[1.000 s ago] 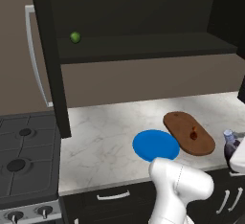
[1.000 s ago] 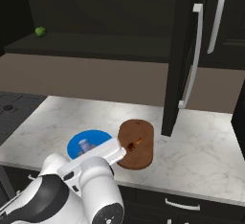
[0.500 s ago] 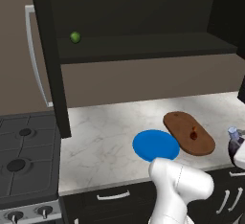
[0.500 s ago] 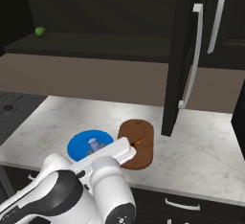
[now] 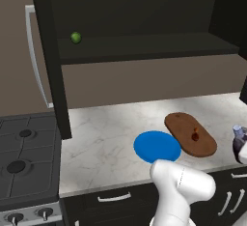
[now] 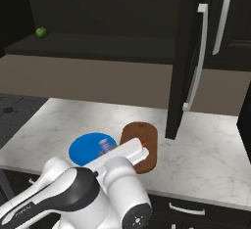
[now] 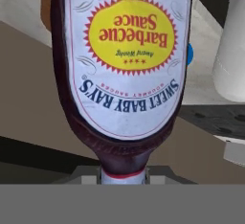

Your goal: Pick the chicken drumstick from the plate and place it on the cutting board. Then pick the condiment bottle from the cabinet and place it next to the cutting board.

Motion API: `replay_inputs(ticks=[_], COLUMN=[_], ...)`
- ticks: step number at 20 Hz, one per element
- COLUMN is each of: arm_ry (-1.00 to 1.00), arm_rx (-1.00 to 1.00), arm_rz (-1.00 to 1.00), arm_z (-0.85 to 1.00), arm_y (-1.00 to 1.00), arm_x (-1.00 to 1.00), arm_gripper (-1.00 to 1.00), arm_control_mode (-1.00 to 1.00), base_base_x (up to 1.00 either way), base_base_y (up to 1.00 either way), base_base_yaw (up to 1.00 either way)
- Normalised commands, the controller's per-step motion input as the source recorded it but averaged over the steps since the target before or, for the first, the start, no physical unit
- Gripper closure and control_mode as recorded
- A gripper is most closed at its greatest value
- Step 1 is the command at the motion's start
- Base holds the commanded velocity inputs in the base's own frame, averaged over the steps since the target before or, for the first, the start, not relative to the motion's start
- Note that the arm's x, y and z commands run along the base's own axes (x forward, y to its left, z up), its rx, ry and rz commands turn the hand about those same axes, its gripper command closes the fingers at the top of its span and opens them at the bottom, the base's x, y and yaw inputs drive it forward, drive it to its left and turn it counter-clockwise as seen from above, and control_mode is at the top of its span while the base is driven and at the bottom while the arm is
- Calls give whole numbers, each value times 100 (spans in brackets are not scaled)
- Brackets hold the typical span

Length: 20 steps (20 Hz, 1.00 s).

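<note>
dark purplish-brown glass crowded my hand view: the condiment bottle (image 7: 123,70), its white and yellow barbecue label reading upside down, its neck pointing down toward me. my finger tips themselves showed at the bottom there, closed on either side of the bottle's neck, so i had it pinched.

the left base view gave me what the hand view could not: the bottle (image 5: 239,143) hung at the far right edge, pale cap up, off the right end of the cutting board (image 5: 179,124), and the chicken drumstick (image 5: 195,136) lay on that board. the blue plate (image 5: 157,146) sat bare, touching the board's left end, on the marble counter (image 5: 101,138).

the right base view showed something else again: only the bottle's pale cap (image 6: 104,144) peeked past my white forearm, in front of the plate (image 6: 84,149) and just left of the board (image 6: 142,134).

both base views caught the small green fruit (image 5: 75,37) up on the shelf of the dark cabinet (image 5: 144,46), far to the left, and an open cabinet door (image 6: 185,57) with a silver handle stood left of the board in the left view, and another right of it in the right view.
</note>
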Motion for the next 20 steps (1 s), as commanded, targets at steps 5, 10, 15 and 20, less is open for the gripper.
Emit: replay_inputs(ticks=[5, 10, 15, 20], arm_ry=[-3, -4, -7, -9], arm_rx=[0, 0, 0, 1], arm_rz=[0, 0, 0, 0], arm_z=[-3, -2, -7, -7], arm_y=[-17, -20, -20, -21], arm_x=[23, 19, 16, 5], arm_gripper=[100, 100, 100, 100], arm_control_mode=[-100, -100, -100, -100], base_base_x=[0, 0, 0, 0], base_base_y=[0, 0, 0, 0], base_base_yaw=[0, 0, 0, 0])
